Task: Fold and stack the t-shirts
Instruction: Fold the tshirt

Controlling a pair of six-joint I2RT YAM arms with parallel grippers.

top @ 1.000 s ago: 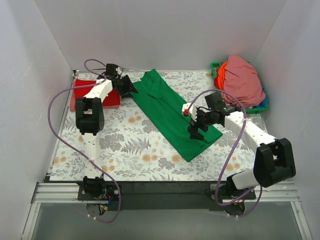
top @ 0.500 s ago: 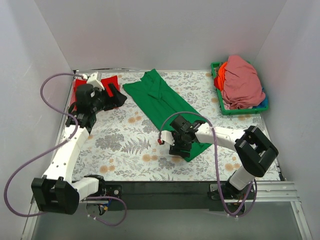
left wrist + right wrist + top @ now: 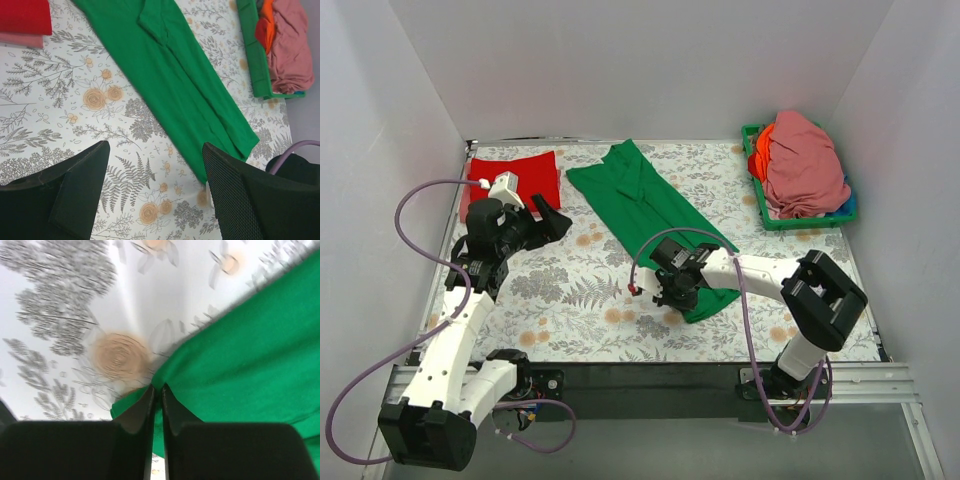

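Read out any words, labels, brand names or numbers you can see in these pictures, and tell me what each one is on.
None can be read: no text, label or number shows on the green t-shirt, the red t-shirt, the pink t-shirt, the basket or the floral table cover.

green plastic basket (image 3: 749, 135) sits at upper right of top view. floral-print table cover (image 3: 570, 290) spans frame centre. plain white walls (image 3: 620, 60) behind.
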